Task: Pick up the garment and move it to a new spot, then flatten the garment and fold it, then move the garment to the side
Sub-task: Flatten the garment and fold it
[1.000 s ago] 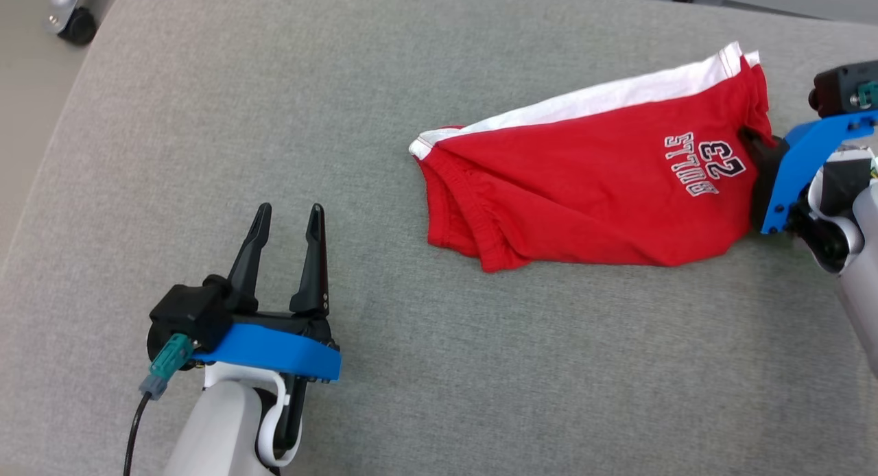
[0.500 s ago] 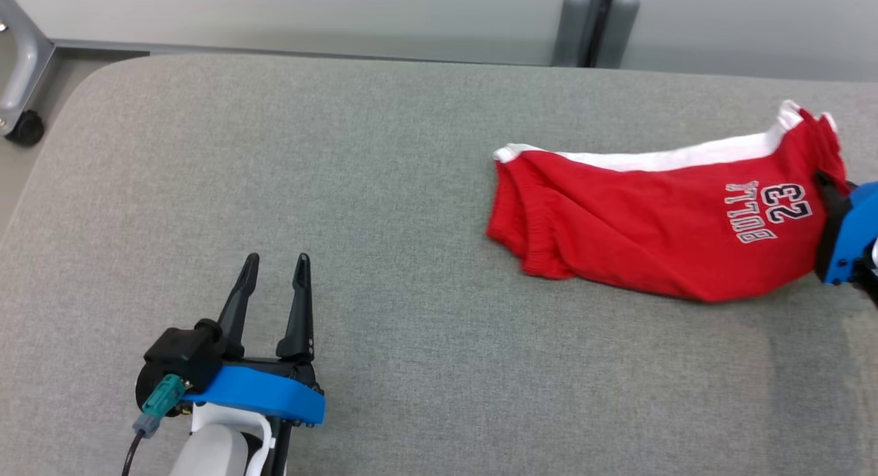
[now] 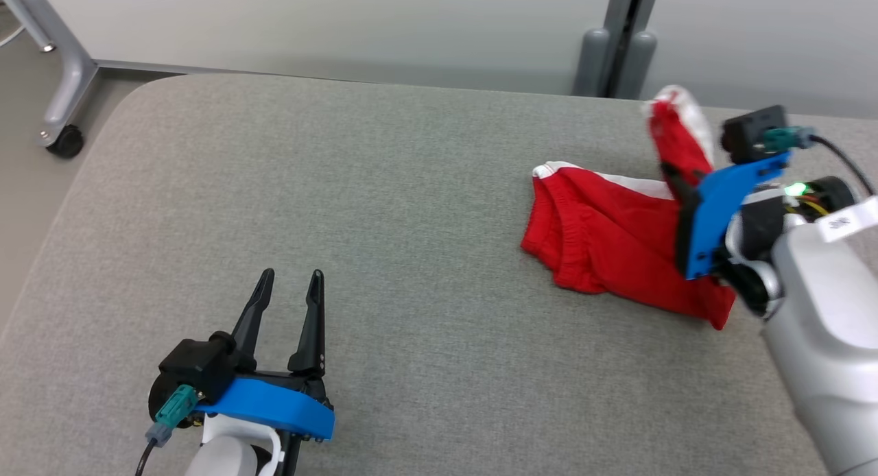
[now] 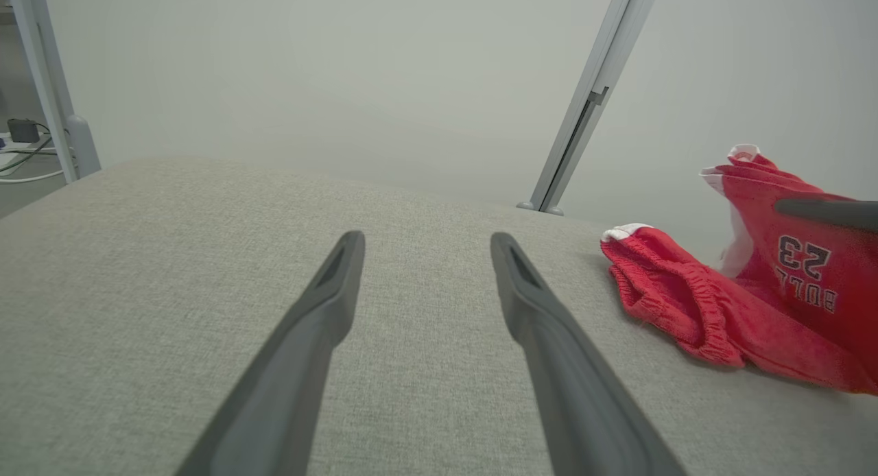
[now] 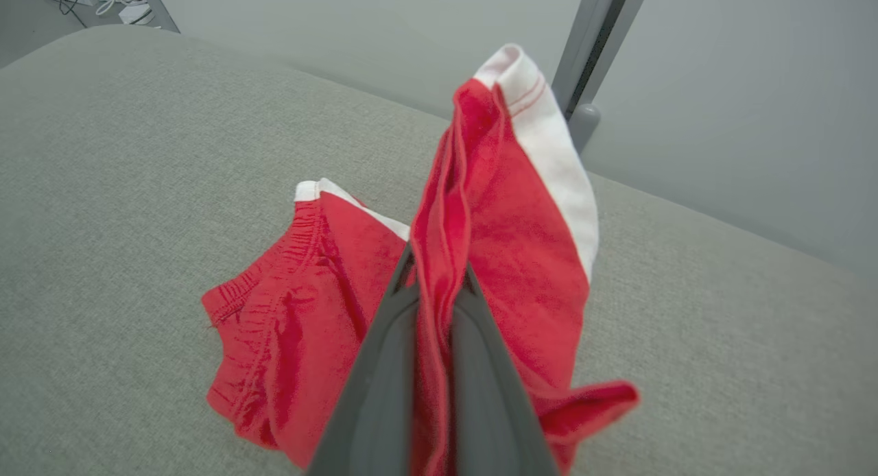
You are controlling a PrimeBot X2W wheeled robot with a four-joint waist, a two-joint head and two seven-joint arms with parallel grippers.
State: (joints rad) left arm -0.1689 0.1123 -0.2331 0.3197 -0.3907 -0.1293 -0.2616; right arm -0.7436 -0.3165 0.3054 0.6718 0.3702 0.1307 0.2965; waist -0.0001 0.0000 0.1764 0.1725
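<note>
While the shorts [image 3: 603, 250], right of centre in the head view, are pinched by the right gripper [image 5: 436, 284] with one end lying on the pad [image 3: 343, 188], the held end is probably about to be let go. The left gripper [image 3: 288, 284] is spread and empty.

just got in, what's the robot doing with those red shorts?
The right gripper is shut on one end of the red shorts, holding that end up off the grey padded table; the other end lies on it. The left gripper hangs open over the table, apart from the shorts.
</note>
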